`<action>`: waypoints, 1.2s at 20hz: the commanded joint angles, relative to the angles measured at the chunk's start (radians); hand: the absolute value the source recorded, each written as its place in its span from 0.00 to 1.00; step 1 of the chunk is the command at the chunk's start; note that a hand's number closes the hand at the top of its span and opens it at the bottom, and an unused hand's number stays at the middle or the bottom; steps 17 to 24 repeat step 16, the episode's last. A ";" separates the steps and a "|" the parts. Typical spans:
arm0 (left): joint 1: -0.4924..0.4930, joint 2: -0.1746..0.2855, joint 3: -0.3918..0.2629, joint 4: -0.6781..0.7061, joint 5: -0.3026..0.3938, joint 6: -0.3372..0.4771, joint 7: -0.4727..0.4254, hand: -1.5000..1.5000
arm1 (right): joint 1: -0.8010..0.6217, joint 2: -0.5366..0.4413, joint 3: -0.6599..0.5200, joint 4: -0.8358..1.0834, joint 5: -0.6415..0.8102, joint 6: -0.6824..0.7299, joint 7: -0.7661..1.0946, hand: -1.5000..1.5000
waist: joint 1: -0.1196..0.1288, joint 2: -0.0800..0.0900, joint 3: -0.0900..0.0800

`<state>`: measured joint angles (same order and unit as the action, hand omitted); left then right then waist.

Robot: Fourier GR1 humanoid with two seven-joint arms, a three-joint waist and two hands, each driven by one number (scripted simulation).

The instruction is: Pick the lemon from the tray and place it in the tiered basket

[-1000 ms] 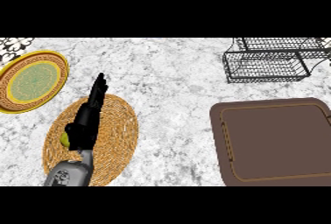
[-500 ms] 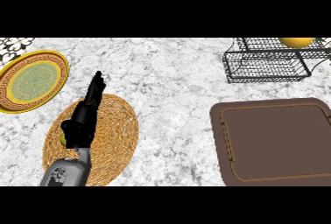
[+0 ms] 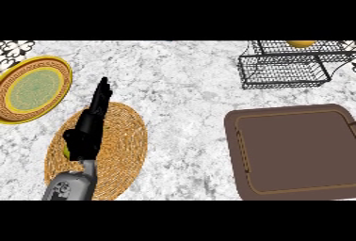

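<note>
Apparently finished: the lemon point(image 3: 303, 44) sits high in the tiered basket point(image 3: 284, 71), where the task wants it.
Left hand point(image 3: 86, 133) rests over a woven mat point(image 3: 125, 141), fingers straight, holding nothing; the brown tray point(image 3: 233, 141) lies nearby.

Looking straight down on the bench point(image 3: 181, 94) now, white stone with grey veining running edge to edge, filling nearly the whole view. Up in the far left corner, 1 strip of black-and-white patterned tile point(image 3: 15, 47) peeks in where the stone ends. The light is even, with the marble bright all over.
</note>
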<state>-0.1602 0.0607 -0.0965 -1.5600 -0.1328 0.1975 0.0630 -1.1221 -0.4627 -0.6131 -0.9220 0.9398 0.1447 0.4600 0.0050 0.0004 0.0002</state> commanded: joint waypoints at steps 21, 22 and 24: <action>0.021 0.041 0.056 -0.023 0.033 -0.032 0.031 0.50 | 0.582 -0.289 -0.557 -0.220 -0.485 0.337 -0.185 0.00 | -0.056 -0.011 0.002; 0.021 0.041 0.056 -0.023 0.033 -0.032 0.031 0.50 | 0.582 -0.289 -0.557 -0.220 -0.485 0.337 -0.185 0.00 | -0.056 -0.011 0.002; 0.021 0.041 0.056 -0.023 0.033 -0.032 0.031 0.50 | 0.582 -0.289 -0.557 -0.220 -0.485 0.337 -0.185 0.00 | -0.056 -0.011 0.002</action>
